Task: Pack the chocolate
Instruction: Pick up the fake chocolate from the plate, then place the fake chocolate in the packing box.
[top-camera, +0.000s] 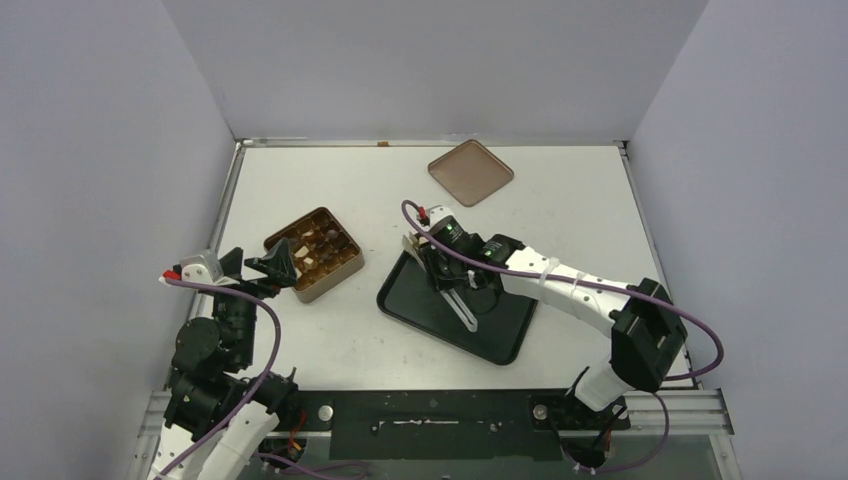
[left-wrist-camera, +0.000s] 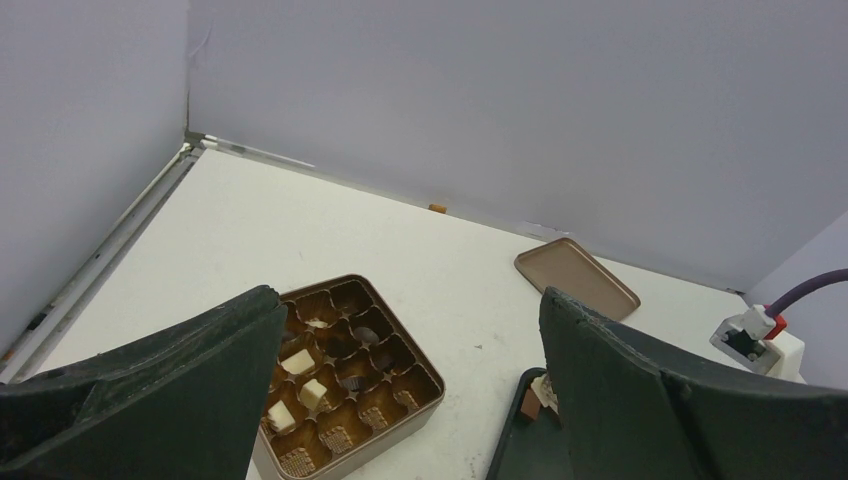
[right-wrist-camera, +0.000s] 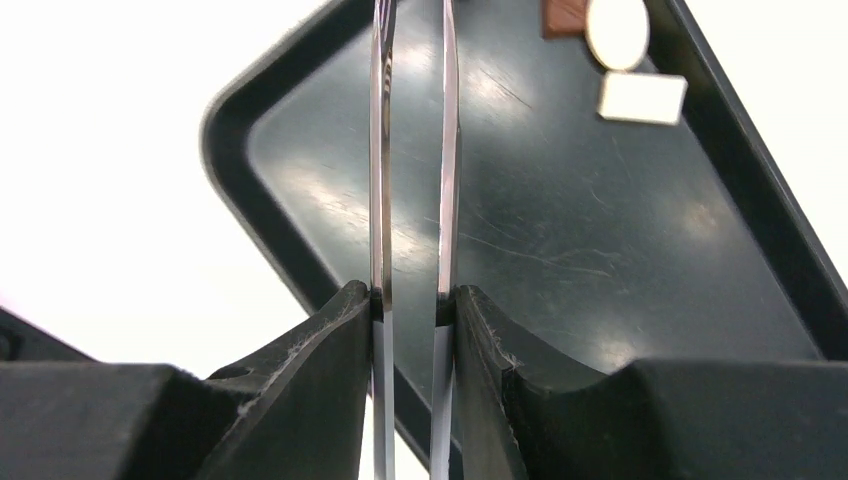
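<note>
The square gold-brown tin (top-camera: 335, 285) holds several chocolates in its cells, cream-white blocks (left-wrist-camera: 298, 362) and dark pieces (left-wrist-camera: 365, 330). Three more chocolates, a brown one (right-wrist-camera: 565, 15), a round cream one (right-wrist-camera: 617, 30) and a cream block (right-wrist-camera: 642, 97), lie in the far corner of the black tray (top-camera: 500, 330); they also show in the left wrist view (left-wrist-camera: 540, 392). My right gripper (top-camera: 452, 280) hangs over the tray, shut on metal tongs (right-wrist-camera: 445, 150); nothing shows between the tong blades. My left gripper (top-camera: 270, 265) is open and empty, just left of the tin.
The flat brown lid (top-camera: 470, 172) lies at the back, right of centre, also in the left wrist view (left-wrist-camera: 577, 278). A small orange bit (top-camera: 382, 143) sits at the back wall. Grey walls close in three sides.
</note>
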